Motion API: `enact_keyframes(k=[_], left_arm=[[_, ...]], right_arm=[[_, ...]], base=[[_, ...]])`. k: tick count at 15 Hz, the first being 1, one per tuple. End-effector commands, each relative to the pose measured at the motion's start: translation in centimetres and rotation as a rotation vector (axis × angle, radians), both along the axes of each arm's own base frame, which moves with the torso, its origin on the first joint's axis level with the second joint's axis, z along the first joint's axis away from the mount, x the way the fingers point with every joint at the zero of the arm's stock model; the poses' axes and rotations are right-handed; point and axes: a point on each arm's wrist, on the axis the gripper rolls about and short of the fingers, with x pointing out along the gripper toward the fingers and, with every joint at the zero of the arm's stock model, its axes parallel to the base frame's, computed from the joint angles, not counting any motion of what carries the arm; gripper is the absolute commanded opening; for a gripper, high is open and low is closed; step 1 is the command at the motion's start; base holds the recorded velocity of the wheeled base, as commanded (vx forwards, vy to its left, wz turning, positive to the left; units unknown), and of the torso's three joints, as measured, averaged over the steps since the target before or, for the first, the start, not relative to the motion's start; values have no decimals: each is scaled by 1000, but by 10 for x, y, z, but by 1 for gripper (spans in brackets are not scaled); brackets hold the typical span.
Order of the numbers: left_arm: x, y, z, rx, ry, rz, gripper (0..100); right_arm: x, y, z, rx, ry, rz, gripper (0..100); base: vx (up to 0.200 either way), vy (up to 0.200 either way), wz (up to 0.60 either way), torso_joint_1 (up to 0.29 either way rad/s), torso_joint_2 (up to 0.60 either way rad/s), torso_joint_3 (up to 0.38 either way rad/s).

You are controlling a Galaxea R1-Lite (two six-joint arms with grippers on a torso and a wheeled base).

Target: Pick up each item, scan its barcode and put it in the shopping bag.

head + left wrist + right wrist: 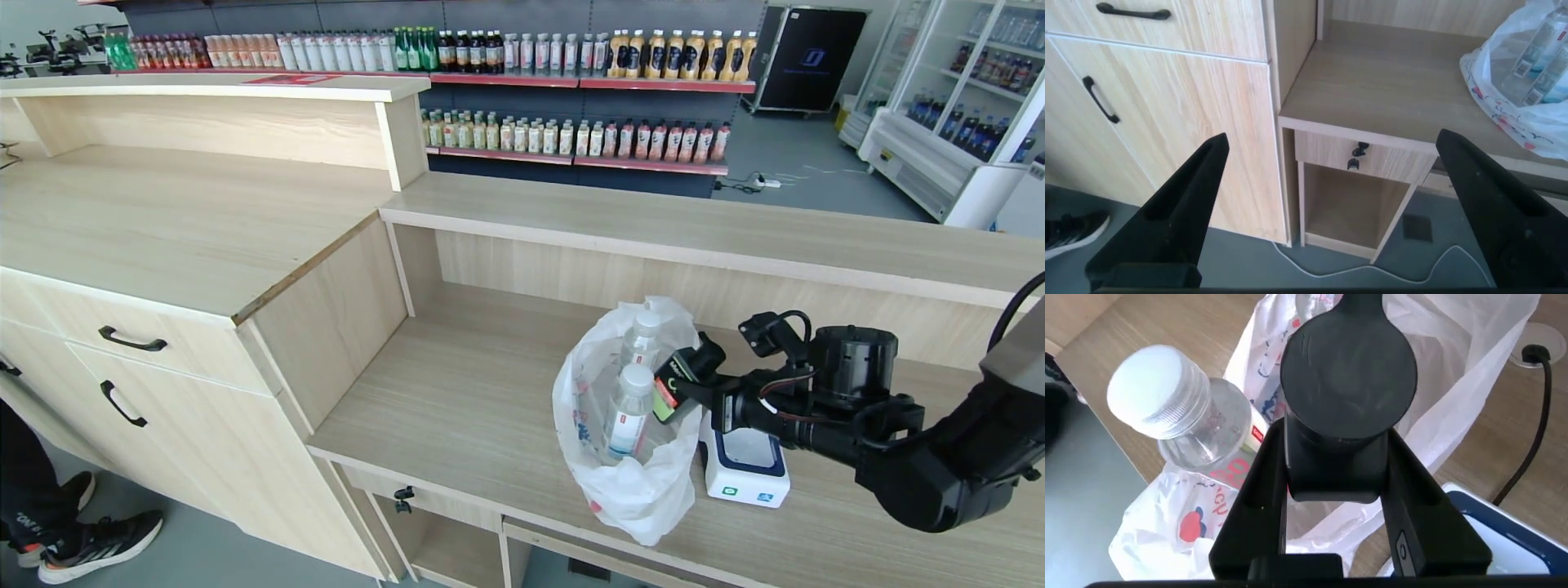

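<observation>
The right gripper [692,373], clamped on a dark black-capped container [1347,367] just above the white plastic shopping bag [629,490], should, I'd say, lower it upright beside the two clear bottles [630,408] inside, while the left gripper [1333,139] hangs with jaws wide apart.

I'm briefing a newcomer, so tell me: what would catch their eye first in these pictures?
The white shopping bag on the lower counter, with two clear white-capped bottles standing in it. At its mouth the right gripper holds a dark item between its fingers, beside the white scanner. Behind the counter, shelves of drinks line the wall.
</observation>
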Motion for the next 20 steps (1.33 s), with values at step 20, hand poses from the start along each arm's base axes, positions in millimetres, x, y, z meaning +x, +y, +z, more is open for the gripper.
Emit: enact_keyframes(k=[20], left_arm=[[0,0,0,0,1,-1,100]], right_arm=[[-10,-25,-28,-72,-4,-8,0]], base=[[0,0,0,0,0,0]])
